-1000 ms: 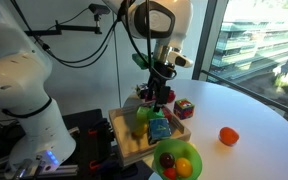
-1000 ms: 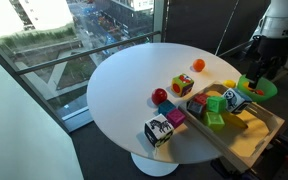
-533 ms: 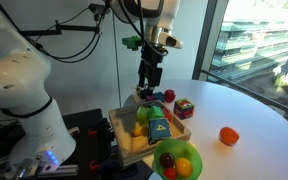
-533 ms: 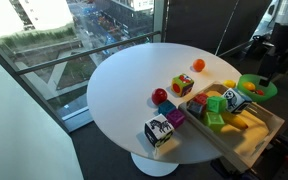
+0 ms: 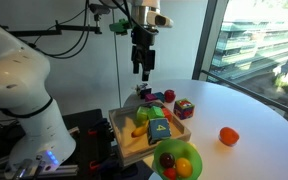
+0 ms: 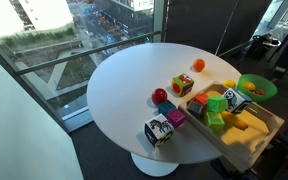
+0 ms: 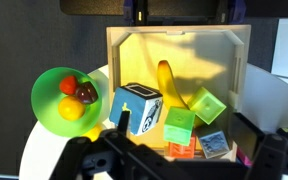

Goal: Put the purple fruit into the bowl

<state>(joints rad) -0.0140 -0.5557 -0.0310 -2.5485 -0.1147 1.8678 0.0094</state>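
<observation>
The lime-green bowl sits next to the wooden tray and shows in both exterior views. In the wrist view the dark purple fruit lies inside it, beside a red fruit and a yellow-orange one. My gripper hangs high above the tray's far end. It is open and empty. Its dark fingers frame the bottom of the wrist view. It is at the right edge of the exterior view that looks over the round table.
The light wooden tray holds a banana, a blue-white cube and green cubes. On the round white table lie an orange fruit, a red item and coloured cubes.
My gripper has risen from just above the tray's blocks to well above it, and has moved to the right edge of the table-side exterior view. The objects have not moved.
</observation>
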